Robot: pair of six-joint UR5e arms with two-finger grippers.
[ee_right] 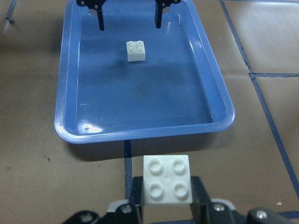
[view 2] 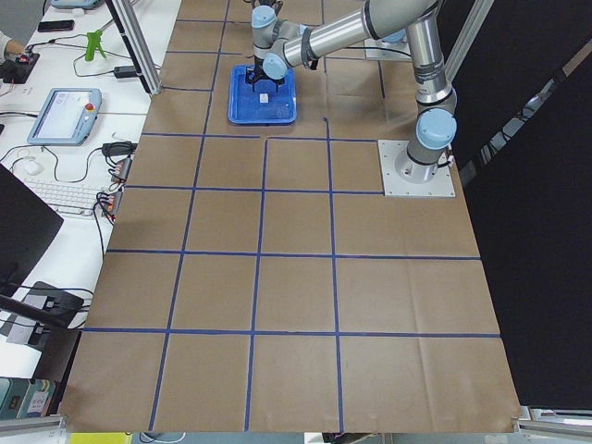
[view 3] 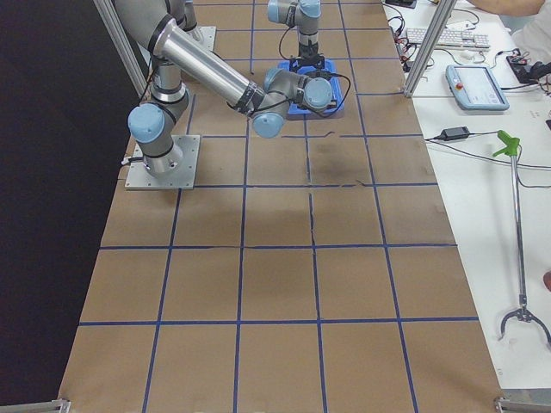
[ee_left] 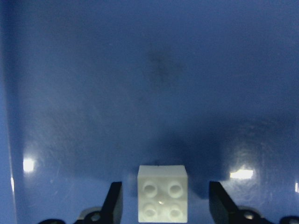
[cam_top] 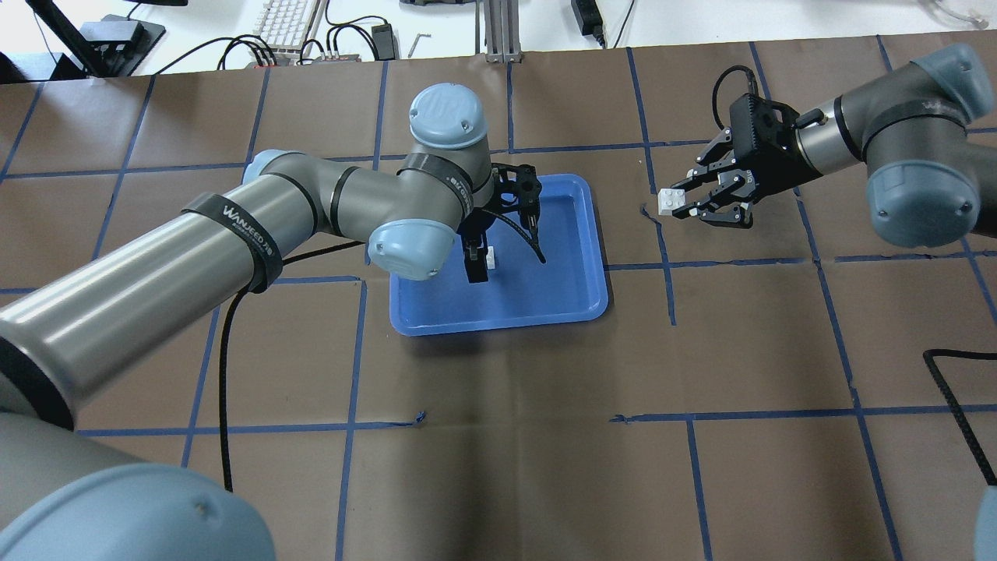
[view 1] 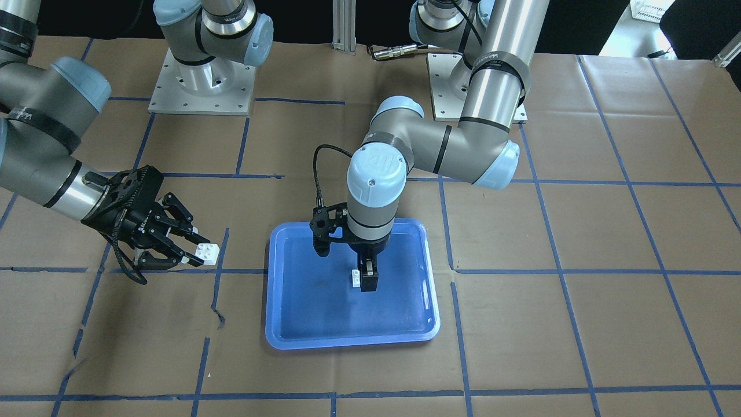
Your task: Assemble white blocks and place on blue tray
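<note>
On my front-facing feed the left gripper (view 1: 366, 273) hangs pointing straight down over the blue tray (view 1: 289, 324). The loose white block (view 1: 355, 278) sits on the tray floor just beside its fingers, and I can't judge the finger spread from this angle. Off to the side, outside the tray and over the brown paper table cover (view 1: 579, 324), the right gripper (view 1: 201, 252) is clamped on the held white block (view 1: 206, 253) at its fingertips. The overhead feed agrees: the left gripper (cam_top: 475, 263) is over the middle of the tray (cam_top: 576, 304) with the loose block (cam_top: 491, 257) next to it. The right gripper (cam_top: 676, 204) carries its block (cam_top: 668, 201) near the tray's right side but apart from the rim. From the left end of the table the tray (view 2: 277, 113) is small and far, and the loose block is only a white speck (view 2: 264, 97); I can't read either gripper there. From the right end, the near right arm covers most of the tray and I can't make out either block. My left wrist camera settles it: the loose block (ee_left: 162, 193) rests studs-up on the blue floor between the two fingers (ee_left: 114, 200), with blue showing on both sides, so the jaws are spread wide and not touching it. On the right wrist camera the held block (ee_right: 167, 179) is pinched studs-up between the fingers at the bottom edge. Ahead, the loose block (ee_right: 136, 50) lies toward the tray's far end, below the left gripper's spread fingertips (ee_right: 99, 18).
</note>
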